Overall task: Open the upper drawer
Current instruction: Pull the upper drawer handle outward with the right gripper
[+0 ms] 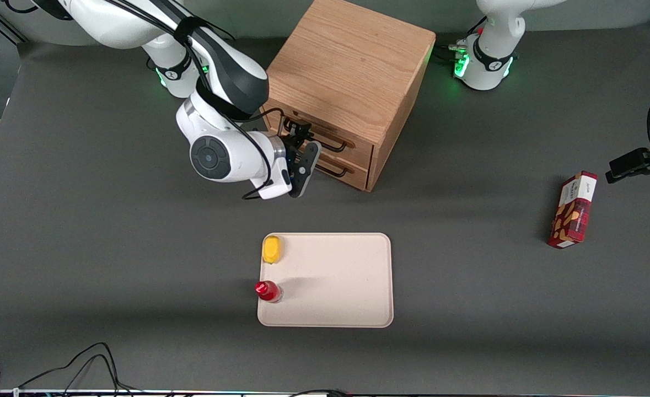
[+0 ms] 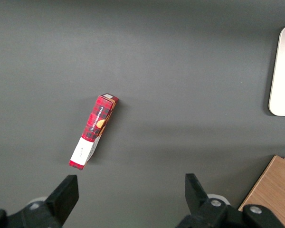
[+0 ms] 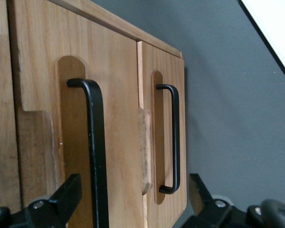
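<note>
The wooden cabinet [image 1: 347, 66] stands at the back of the table with two light-oak drawers facing the front camera. The upper drawer [image 1: 360, 150] has a long black wire handle [image 1: 330, 144]; I see none of its inside. The lower drawer [image 1: 355, 175] is just beneath it. My right gripper [image 1: 302, 144] is right in front of the upper drawer, at the handle's end toward the working arm. In the right wrist view the gripper [image 3: 133, 190] is open, with the upper drawer's handle [image 3: 96, 142] between its two fingers [image 3: 69, 194]. The lower drawer's handle [image 3: 173, 137] lies beside it.
A beige tray [image 1: 336, 281] lies nearer the front camera, with a yellow object [image 1: 272, 249] and a red bottle [image 1: 268, 290] on its edge. A red box [image 1: 573, 209] lies toward the parked arm's end and shows in the left wrist view [image 2: 94, 130]. Cables run along the front edge.
</note>
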{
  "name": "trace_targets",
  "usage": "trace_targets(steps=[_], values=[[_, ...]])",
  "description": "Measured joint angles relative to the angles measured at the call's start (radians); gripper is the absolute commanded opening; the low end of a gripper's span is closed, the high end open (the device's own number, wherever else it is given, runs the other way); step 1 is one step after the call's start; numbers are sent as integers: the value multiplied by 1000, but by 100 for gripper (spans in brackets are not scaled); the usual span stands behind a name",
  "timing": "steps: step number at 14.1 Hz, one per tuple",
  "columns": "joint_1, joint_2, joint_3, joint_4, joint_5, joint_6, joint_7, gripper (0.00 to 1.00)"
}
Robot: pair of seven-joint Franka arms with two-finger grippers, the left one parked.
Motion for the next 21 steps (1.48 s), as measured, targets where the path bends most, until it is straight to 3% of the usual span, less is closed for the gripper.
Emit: trace_targets(steps=[11, 21], values=[[-5, 1, 3, -35, -18, 62, 0, 100], [-31, 87, -121, 139, -42, 15, 0, 100]])
